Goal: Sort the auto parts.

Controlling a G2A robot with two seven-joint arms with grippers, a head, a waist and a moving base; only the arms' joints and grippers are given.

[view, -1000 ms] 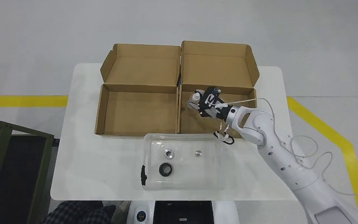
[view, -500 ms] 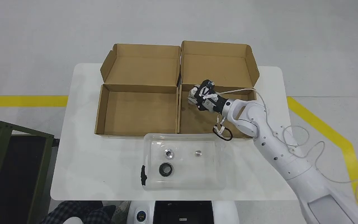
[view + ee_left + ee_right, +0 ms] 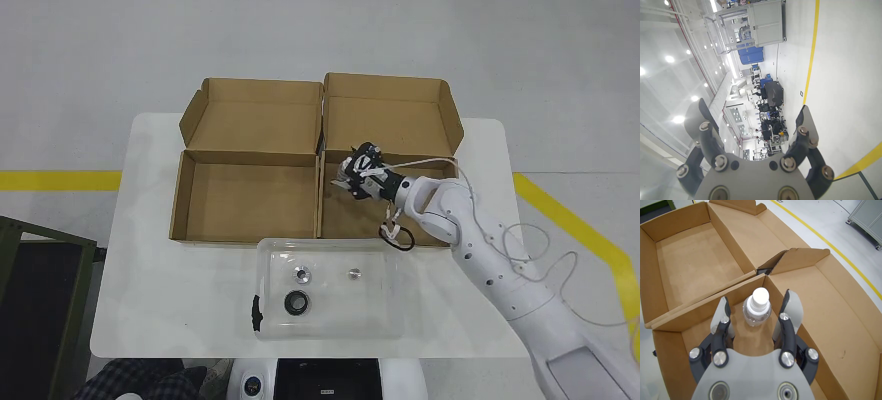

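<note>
Two cardboard boxes [image 3: 245,200]; one clear bin [image 3: 340,315]; two metal parts [image 3: 301,272], one black ring [image 3: 296,302]; one white-capped bottle [image 3: 757,308].

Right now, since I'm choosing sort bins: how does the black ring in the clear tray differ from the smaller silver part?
The black ring is dark and wider, with an open centre; the smaller silver part is shiny metal and more compact. The ring lies nearer the tray's robot-side edge, the silver part farther in. Both lie loose in the clear tray.

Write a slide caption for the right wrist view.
Open right claw flanking a white-capped bottle in a cardboard box.
</note>
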